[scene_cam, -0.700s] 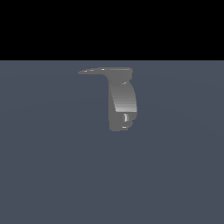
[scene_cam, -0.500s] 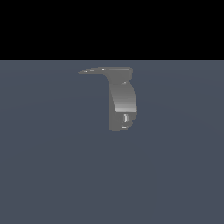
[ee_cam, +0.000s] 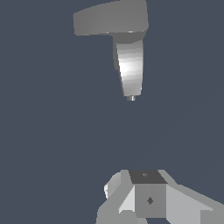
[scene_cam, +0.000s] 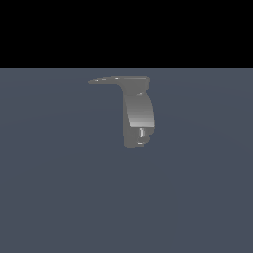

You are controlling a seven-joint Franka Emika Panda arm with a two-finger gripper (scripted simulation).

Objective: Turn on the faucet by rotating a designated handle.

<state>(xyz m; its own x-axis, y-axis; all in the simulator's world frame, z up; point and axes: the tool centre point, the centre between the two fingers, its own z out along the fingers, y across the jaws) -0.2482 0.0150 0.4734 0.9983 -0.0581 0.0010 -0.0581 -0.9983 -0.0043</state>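
Observation:
In the exterior view the grey faucet (scene_cam: pixel 138 116) stands upright on the flat grey-blue ground. Its thin flat handle (scene_cam: pixel 111 80) projects from the top toward the exterior view's left. No arm or gripper shows in that view. In the wrist view the faucet body (ee_cam: pixel 130 65) and the broad flat handle (ee_cam: pixel 109 19) lie well ahead of my gripper (ee_cam: pixel 146 175). The gripper is clear of the faucet. Its fingers show as one joined block with no gap between them, and they hold nothing.
The faucet stands on a plain grey-blue surface (scene_cam: pixel 59 197). A black background fills the top of the exterior view. No other object shows.

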